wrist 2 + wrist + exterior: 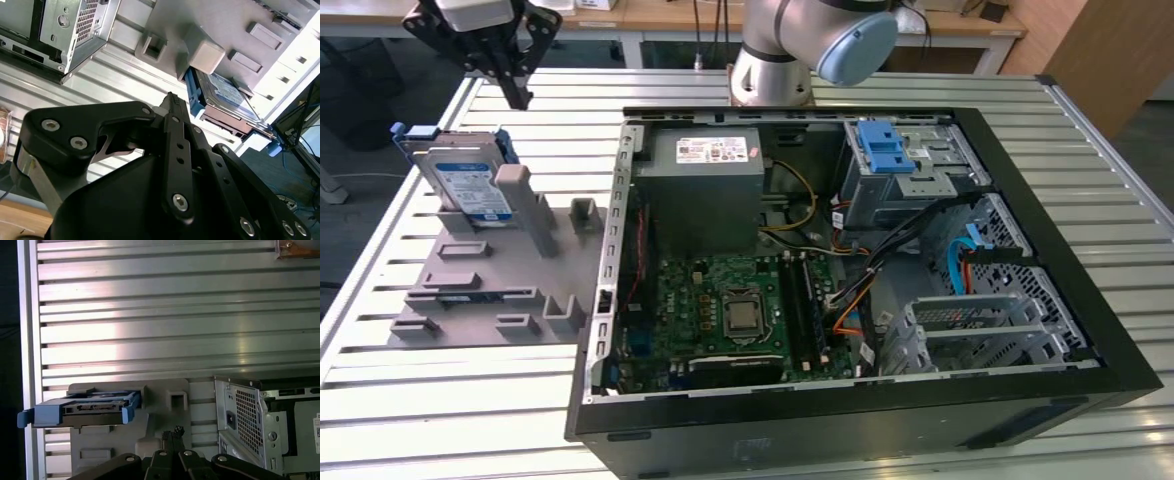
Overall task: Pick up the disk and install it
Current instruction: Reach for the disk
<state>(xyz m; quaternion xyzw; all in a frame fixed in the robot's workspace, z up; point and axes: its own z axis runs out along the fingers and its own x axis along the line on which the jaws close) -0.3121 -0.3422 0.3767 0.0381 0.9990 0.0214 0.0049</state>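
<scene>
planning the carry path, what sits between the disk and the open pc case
In the exterior view, a tall grey post and a small hollow block of the fixture stand between the disk and the case.

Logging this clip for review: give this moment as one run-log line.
gripper: shut, empty, apart from disk | disk: upright in grey holder, not picked | computer case: open

Robotics lab, computer-assembly test station.
Robot arm (771, 70) stands at a slatted aluminium surface (454, 400). An opened computer case (854, 420) and a grey moulded parts stand (467, 290) rest on it. Wooden desks (680, 12) stand behind.
</scene>
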